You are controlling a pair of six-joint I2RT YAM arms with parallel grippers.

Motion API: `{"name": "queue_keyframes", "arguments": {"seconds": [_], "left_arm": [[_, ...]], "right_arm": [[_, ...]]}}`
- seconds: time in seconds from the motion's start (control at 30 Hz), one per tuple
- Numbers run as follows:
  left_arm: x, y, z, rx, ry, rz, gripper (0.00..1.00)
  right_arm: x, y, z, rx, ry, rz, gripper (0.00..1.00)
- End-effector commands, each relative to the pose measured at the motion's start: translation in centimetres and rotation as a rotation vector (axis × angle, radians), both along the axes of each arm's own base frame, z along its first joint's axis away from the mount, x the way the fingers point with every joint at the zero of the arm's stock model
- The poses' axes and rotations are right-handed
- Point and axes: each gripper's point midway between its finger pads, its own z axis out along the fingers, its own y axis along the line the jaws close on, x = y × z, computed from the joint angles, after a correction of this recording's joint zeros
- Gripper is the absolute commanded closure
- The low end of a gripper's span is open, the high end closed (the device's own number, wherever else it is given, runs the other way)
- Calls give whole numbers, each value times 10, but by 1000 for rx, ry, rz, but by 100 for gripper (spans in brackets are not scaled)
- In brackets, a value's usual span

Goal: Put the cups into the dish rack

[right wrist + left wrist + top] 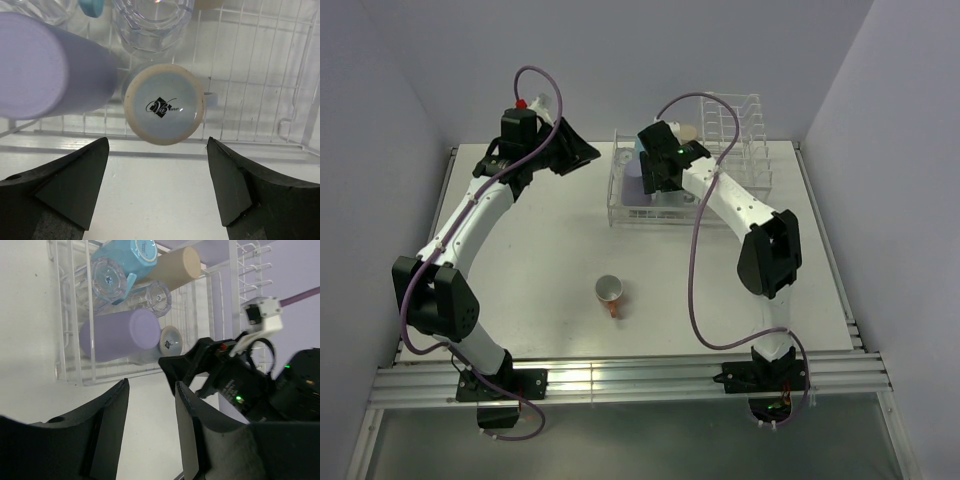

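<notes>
While one cup waits outside the rack: you have only the small orange-handled mug (609,291) left to load. It sits alone on the tabletop (540,250), in the lower middle of the top view.
Mug's pose: its white inside shows from above, so it seems to stand mouth up. Its handle points to the bottom of the frame, a bit to the right.
Dish rack (620,216): it is in the upper middle of the top view, well apart from the mug.
Cups in the rack: the light blue cup (127,257), tan cup (170,267), two clear glasses (107,275) (159,297), purple cup (120,335) and grey-blue mug (164,103) lie in the low part.
Left jaws: they have a narrow gap and hold nothing. They are at the upper left of the top view, just left of the rack.
Right jaws: they are spread wide and hold nothing. They hang at the rack's near edge and face the bottom of the grey-blue mug.
Way to the mug: from the left jaws it is down and a bit right. From the right jaws it is down and a bit left.
Nearer arm: the mug sits between your two arms. I think the right jaws are a little nearer.
</notes>
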Motion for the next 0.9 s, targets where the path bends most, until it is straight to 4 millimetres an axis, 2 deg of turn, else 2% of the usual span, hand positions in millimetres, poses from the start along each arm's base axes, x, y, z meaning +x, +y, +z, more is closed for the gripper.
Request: {"name": "queue_keyframes", "arguments": {"seconds": [0.0, 0.17, 0.27, 0.3, 0.33, 0.37, 0.4, 0.43, 0.47, 0.57, 0.6, 0.67, 0.73, 0.8, 0.87], "left_arm": [[-13, 3, 25, 28, -69, -9, 52], [-27, 12, 17, 115, -59, 54, 52], [-47, 14, 9, 169, -39, 72, 52], [-56, 18, -5, 210, -5, 96, 52], [-65, 23, 0, 222, -12, 117, 53], [-72, 27, -5, 244, 3, 134, 53], [-83, 29, -20, 280, 33, 143, 54], [-96, 35, -20, 295, 33, 161, 54], [-107, 39, -38, 334, 66, 171, 54], [-140, 50, -55, 355, 106, 174, 55], [-156, 48, -78, 375, 146, 147, 55], [-179, 42, -87, 368, 164, 114, 55], [-197, 41, -108, 402, 202, 102, 56], [-217, 32, -128, 419, 244, 68, 56], [-223, 26, -136, 419, 251, 64, 56]], "right_arm": [[-2, 3, 70, 68, -147, -12, 13], [-10, 1, 91, 91, -186, -12, 13], [-19, -2, 105, 111, -213, -12, 13], [-23, -4, 113, 124, -229, -7, 13], [-27, -3, 117, 133, -238, -3, 13], [-30, -3, 122, 141, -247, 1, 13], [-37, -5, 133, 159, -269, 10, 13], [-41, -4, 138, 172, -281, 17, 13], [-50, -2, 148, 197, -301, 35, 13], [-69, -4, 164, 246, -333, 62, 13], [-72, -3, 169, 269, -350, 71, 13], [-86, -7, 176, 304, -368, 85, 13], [-93, -6, 180, 332, -382, 96, 13], [-104, -8, 182, 347, -395, 107, 13], [-113, -13, 181, 354, -401, 108, 13]]}}
